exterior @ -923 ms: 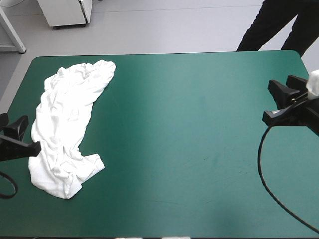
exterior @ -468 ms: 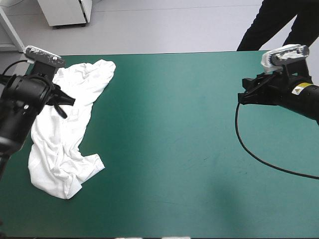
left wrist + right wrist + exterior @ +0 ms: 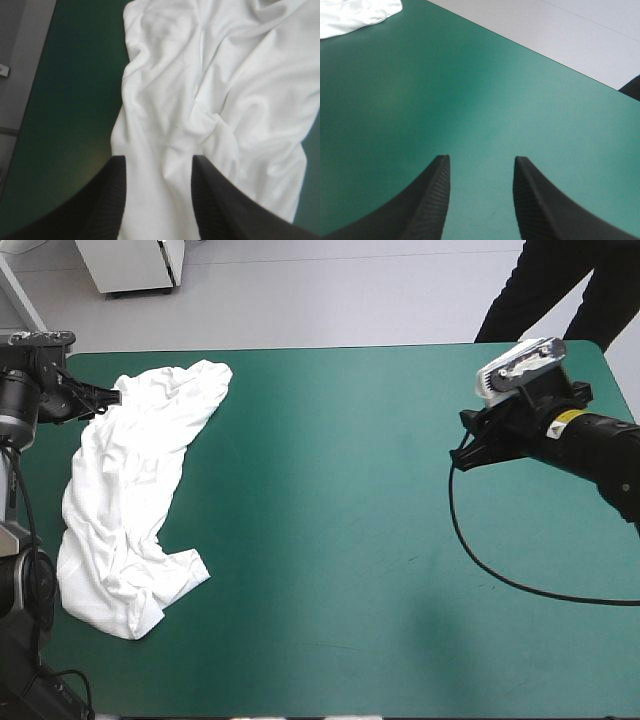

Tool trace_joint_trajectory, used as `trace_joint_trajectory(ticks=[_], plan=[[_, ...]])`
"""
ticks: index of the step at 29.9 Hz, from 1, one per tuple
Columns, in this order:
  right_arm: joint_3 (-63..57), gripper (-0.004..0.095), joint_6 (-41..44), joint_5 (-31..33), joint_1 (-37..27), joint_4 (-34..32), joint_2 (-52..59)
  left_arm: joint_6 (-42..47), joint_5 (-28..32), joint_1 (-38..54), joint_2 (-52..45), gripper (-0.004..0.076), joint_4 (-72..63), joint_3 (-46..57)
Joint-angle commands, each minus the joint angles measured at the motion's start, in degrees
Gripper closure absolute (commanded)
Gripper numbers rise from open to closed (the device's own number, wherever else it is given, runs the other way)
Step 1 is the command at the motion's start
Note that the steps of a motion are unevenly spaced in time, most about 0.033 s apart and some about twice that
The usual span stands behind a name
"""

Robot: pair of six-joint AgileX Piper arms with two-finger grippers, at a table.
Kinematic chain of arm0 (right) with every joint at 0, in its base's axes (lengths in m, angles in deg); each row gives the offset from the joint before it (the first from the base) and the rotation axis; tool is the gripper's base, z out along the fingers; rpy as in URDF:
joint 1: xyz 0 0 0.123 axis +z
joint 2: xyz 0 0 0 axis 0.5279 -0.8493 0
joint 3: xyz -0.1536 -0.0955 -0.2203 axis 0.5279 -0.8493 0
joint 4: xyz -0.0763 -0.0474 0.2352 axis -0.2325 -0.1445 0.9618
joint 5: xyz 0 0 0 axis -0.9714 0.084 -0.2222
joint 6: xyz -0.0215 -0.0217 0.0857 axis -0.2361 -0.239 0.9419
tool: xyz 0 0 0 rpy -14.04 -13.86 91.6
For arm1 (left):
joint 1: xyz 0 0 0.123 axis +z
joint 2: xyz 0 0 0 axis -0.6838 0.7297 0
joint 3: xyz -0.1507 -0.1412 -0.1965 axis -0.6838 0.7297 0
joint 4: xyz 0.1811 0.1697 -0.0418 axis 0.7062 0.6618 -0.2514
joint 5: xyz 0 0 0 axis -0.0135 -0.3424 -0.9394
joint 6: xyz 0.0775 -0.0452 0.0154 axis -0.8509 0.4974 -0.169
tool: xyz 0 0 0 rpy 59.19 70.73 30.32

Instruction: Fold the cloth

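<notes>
As the white short-sleeved fabric T-shirt (image 3: pixel 125 490) lay in a long crumpled heap along the left side of the teal-green covered counter (image 3: pixel 340 540), from the far-left corner toward the near edge, nothing was folded yet. The left black fin-fingered tool (image 3: pixel 159 160) was spread and empty above the shirt's far end, with cloth showing between and ahead of its fingers. The right black fin-fingered tool (image 3: pixel 480 159) was also spread and empty, over bare cover at the right, well apart from the shirt. The step in hand looked like flattening first. To do it well, the left tool needed to pinch one hem or sleeve edge, not a bunched ridge. The right needed to cross over and take a second edge, so both could pull the wrinkles out before any fold.
</notes>
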Motion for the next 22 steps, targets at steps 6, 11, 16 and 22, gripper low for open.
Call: trace_joint_trajectory(ticks=[6,11,16,22], plan=[[1.4,0.0519,3.1,-3.2,6.6,-4.3,-2.2,-5.2,5.7,0.7,8.7,0.0366,-6.7,-1.9],[1.4,0.0519,3.1,-3.2,6.7,-4.3,-3.1,-5.4,5.3,0.7,13.8,0.0281,-8.0,-2.0],[1.4,0.0519,3.1,-3.5,6.7,-4.2,-3.1,-7.3,4.1,0.7,17.3,0.0279,-13.4,-2.0],[1.4,0.0519,3.1,-3.1,6.7,-4.1,-3.1,-10.1,1.1,0.4,18.0,0.0673,-17.0,-2.0]])
